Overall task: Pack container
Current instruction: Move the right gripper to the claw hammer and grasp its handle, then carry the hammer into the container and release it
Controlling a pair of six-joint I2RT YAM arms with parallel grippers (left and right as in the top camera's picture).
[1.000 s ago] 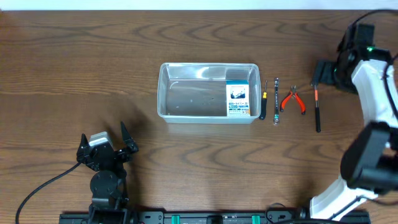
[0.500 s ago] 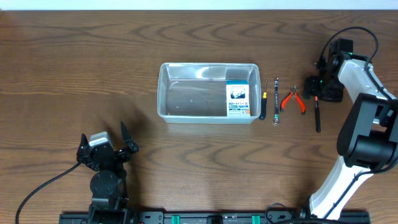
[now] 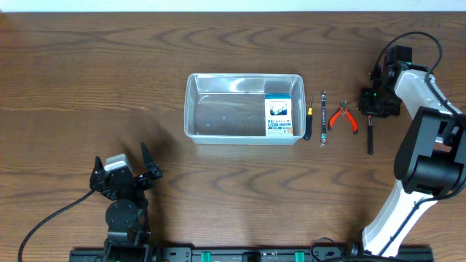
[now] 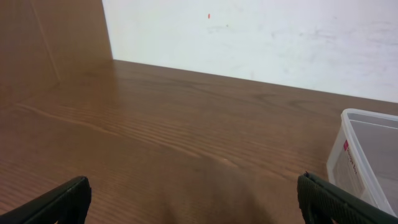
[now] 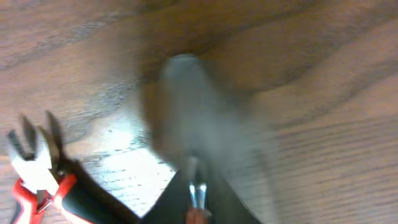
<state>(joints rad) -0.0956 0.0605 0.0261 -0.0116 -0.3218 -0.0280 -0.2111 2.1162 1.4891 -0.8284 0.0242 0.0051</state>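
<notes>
The clear container [image 3: 244, 76] sits mid-table, and its corner shows at the right of the left wrist view [image 4: 367, 155]. A blue-and-white box [image 3: 284, 116] stands in its right end. My right gripper [image 3: 371, 110] is down at the table, shut on the upper end of a black-handled screwdriver with an orange collar [image 3: 370, 138]. In the right wrist view the gripper [image 5: 196, 202] pinches the screwdriver's thin metal shaft [image 5: 196, 190]. My left gripper [image 3: 122, 163] rests open at the front left, and the left wrist view shows nothing between its fingers [image 4: 193, 199].
Between the container and the screwdriver lie a small black-handled tool [image 3: 308, 120], a slim metal tool [image 3: 323, 118] and red-handled pliers [image 3: 344, 118]. The pliers [image 5: 37, 174] show just left of my right gripper in its wrist view.
My right arm came in from the far right and down onto the screwdriver, and its jaws went from wide open to shut on it. The screwdriver shifted slightly left. The left arm stayed still.
</notes>
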